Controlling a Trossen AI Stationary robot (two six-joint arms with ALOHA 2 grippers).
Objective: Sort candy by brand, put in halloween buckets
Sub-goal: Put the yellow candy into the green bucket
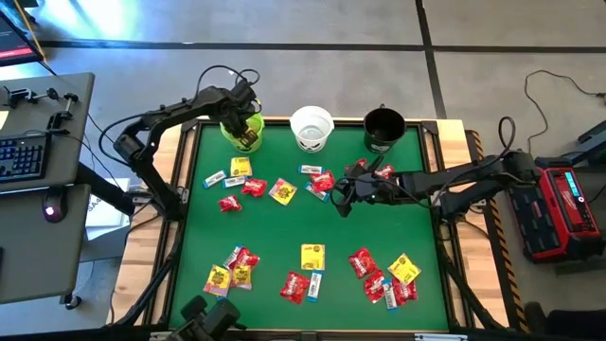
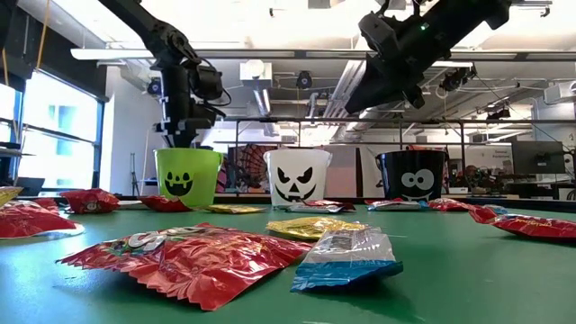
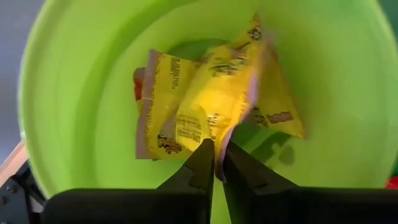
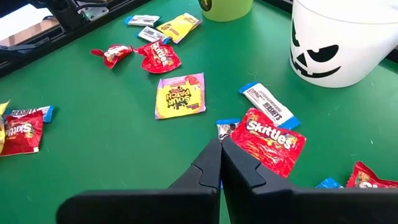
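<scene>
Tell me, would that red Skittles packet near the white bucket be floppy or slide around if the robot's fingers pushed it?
Probably floppy: the red Skittles packet looks crinkled and thin. It likely slides easily, since its wrapper is glossy and it lies flat on the green table. It seems light, being far smaller than the white bucket.

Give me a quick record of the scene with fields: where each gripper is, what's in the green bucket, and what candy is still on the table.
left gripper: over the lime green bucket, fingers pinched on the edge of a yellow packet
green bucket contents: yellow packets and a bit of something red, as far as visible
right gripper: shut, empty, above a red packet near the white bucket
black bucket: contents not visible
table: yellow packets, red packets and blue-and-white bars scattered, unsorted
</scene>
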